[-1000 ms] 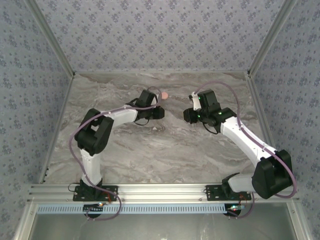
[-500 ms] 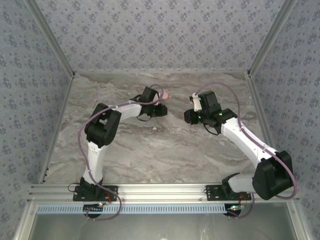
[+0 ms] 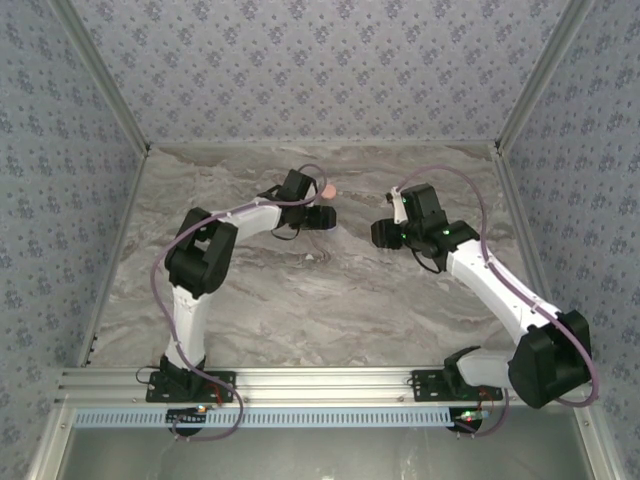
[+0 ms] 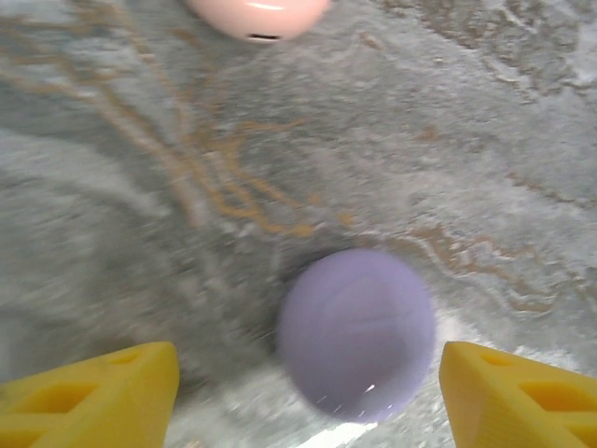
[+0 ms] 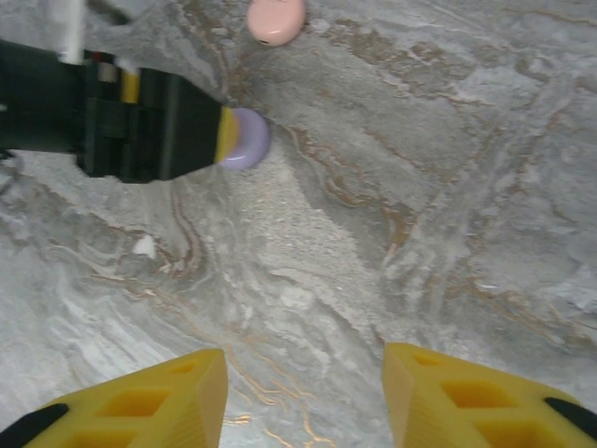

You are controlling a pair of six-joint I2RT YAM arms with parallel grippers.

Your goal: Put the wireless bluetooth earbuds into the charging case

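Note:
A lavender round charging case (image 4: 356,331), lid closed, lies on the marble between the spread yellow fingers (image 4: 93,392) of my left gripper (image 4: 308,366). There is a gap on either side, so the left gripper is open. The case (image 5: 246,137) also shows at the left gripper's tip (image 5: 222,135) in the right wrist view. A salmon-pink round disc (image 3: 327,188) lies just beyond. A tiny pale piece (image 5: 145,246), perhaps one of the earbuds, rests nearer than the left gripper. My right gripper (image 5: 303,373) hangs open over bare marble, right of the left gripper (image 3: 322,217).
The marble table (image 3: 300,300) is walled by patterned panels at the back and both sides. An aluminium rail (image 3: 320,385) runs along the near edge by the arm bases. The pink disc (image 4: 256,14) sits close beyond the lavender case.
The left arm's elbow has swung right and its jaws have spread off the lavender case. The right gripper has drifted slightly right and its jaws have widened too.

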